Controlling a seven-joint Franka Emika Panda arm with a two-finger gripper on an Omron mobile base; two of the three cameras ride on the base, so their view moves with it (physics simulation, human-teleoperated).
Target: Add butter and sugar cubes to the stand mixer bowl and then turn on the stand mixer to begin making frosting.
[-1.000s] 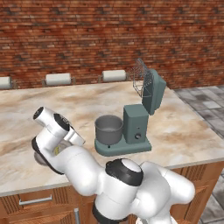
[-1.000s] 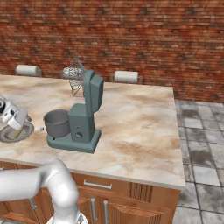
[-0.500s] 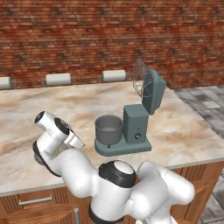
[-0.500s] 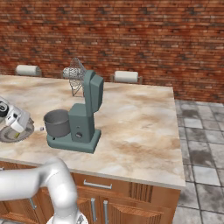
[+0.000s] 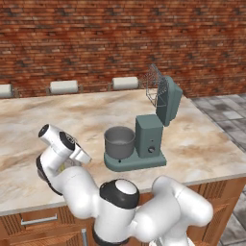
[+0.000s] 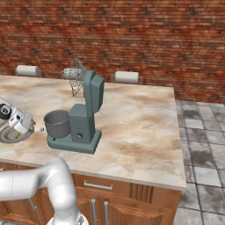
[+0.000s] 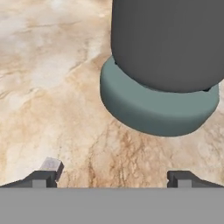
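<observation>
Teal stand mixer (image 5: 151,137), head tilted back, dark grey bowl (image 5: 119,141) on its base; gripper (image 7: 111,178) spread wide, empty, one sugar cube (image 7: 51,165) on the counter near a fingertip (image 7: 39,178).

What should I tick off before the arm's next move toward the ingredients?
1. Claw open: ok, its tips stand wide apart.
2. Claw empty: ok, nothing sits between the tips.
3. Stand mixer head tilted back, whisk clear of the bowl: ok.
4. Bowl seated upright on the mixer's base: ok.
5. One sugar cube within reach: ok, it lies on the counter just beside one claw tip, outside the gap.
6. Second cube located: cannot tell.
</observation>
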